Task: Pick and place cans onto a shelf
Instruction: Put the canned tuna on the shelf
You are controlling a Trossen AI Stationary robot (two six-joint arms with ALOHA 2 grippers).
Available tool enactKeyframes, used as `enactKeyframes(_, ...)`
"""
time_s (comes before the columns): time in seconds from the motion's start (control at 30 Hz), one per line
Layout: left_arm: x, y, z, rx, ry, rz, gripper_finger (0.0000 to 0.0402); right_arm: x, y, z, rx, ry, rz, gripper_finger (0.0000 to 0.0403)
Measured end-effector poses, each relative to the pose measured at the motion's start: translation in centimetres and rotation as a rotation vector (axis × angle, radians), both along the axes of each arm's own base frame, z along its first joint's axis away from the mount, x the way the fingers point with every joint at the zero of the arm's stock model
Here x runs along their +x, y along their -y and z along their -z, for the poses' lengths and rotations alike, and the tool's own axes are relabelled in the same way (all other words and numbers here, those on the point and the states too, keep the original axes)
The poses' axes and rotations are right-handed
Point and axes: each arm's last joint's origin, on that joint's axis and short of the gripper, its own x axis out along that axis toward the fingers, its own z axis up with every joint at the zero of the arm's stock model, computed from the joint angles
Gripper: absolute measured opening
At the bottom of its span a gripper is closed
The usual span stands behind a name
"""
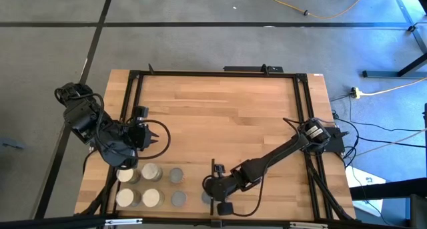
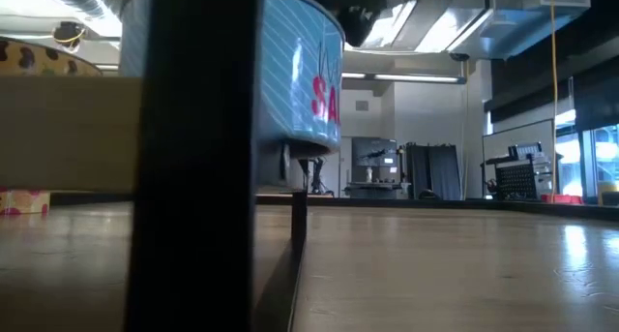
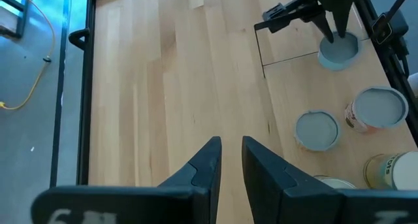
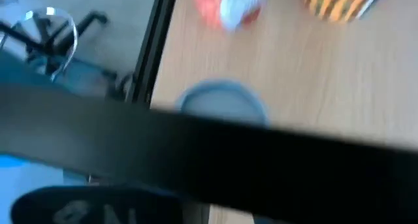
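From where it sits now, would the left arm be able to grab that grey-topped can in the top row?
Probably yes. The left gripper hangs above the table just beside the cans, and the grey-topped can stands apart from its neighbours, open from above. The right gripper is off to its other side.

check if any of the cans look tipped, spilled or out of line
Nothing stands out. The cans by the table's near edge all stand upright, none tipped or spilled. The right gripper is at the rightmost can, also upright.

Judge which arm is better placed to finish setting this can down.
Right. Its claw sits over the blue can by the shelf divider. The left claw hangs beside the other cans, holding nothing.
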Motion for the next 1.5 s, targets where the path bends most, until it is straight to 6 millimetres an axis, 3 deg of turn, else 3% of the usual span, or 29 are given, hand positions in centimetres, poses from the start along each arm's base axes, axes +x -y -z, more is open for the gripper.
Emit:
enactKeyframes(0.2,0.0,0.0,0.0,0.0,0.0,0.0,0.0055,-1.1,0.4,0.8,-0.012,-0.161,-0.047,0.0076)
enactKeyframes(0.47,0.0,0.0,0.0,-0.004,-0.002,0.001,0.0055,-2.7,0.7,0.4,0.052,-0.353,-0.144,0.0076)
enactKeyframes(1.5,0.0,0.0,0.0,-0.009,-0.003,-0.002,0.0055,-6.0,0.0,-1.4,-0.025,-0.445,-0.218,0.0076)
